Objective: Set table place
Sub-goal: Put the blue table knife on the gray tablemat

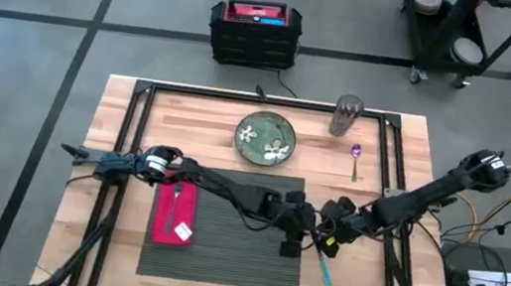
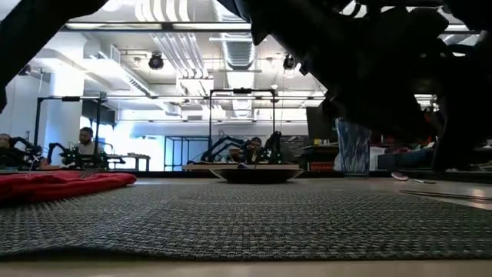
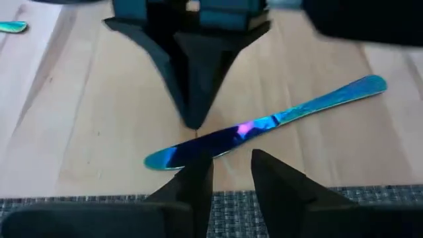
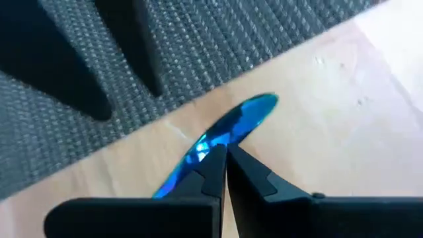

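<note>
Our wrist and high views show the blue knife (image 3: 264, 125): right gripper (image 4: 223, 158) pinched together over it, left gripper (image 3: 231, 173) apart, beside the placemat (image 1: 233, 230).

Table (image 1: 130, 110): light wood, plank-seamed, smooth matt top, with a black metal rail frame. Placemat (image 1: 230, 250): dark grey woven fabric, finely ribbed, rough and matt. Knife (image 3: 264, 125): polished metal, glossy iridescent blue with violet glints. Napkin (image 1: 173, 214): red cloth, soft and matt. Plate (image 1: 265, 137): green glazed surface, white floral pattern. Gripper fingers (image 3: 192, 192): black, matt, plastic-looking.
</note>
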Robot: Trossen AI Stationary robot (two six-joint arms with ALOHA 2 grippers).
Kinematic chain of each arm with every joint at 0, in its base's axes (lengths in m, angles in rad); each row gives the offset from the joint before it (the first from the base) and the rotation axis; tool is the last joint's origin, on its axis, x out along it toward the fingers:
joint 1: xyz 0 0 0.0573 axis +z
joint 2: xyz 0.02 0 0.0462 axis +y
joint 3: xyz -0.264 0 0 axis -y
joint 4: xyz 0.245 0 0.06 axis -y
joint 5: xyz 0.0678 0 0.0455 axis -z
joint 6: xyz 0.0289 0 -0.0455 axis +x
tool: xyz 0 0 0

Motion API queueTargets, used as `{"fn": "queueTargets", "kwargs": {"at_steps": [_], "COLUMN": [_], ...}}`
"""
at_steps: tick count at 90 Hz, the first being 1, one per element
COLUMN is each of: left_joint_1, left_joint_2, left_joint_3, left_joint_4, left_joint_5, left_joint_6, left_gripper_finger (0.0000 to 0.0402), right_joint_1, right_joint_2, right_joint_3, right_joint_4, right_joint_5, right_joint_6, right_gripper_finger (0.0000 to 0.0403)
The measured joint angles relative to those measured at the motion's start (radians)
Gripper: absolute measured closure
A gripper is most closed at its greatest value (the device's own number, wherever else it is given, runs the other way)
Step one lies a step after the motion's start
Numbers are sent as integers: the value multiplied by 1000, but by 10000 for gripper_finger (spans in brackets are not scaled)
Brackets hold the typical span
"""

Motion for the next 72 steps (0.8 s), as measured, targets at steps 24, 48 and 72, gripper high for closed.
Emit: {"fn": "queueTargets", "kwargs": {"at_steps": [24,48,72], "left_joint_1": [2,2,2], "left_joint_2": [1,1,1], "left_joint_3": [-2,-2,-2], "left_joint_4": [-6,-6,-6], "left_joint_5": [-2,-3,-3], "left_joint_6": [-22,-18,-13], "left_gripper_finger": [299,298,314], "right_joint_1": [2,2,2], "right_joint_2": [84,88,130], "right_joint_3": [-1,-1,-1], "right_joint_4": [25,56,82], "right_joint_5": [9,9,12], "right_joint_6": [45,43,42], "right_gripper_finger": [403,403,403]}}
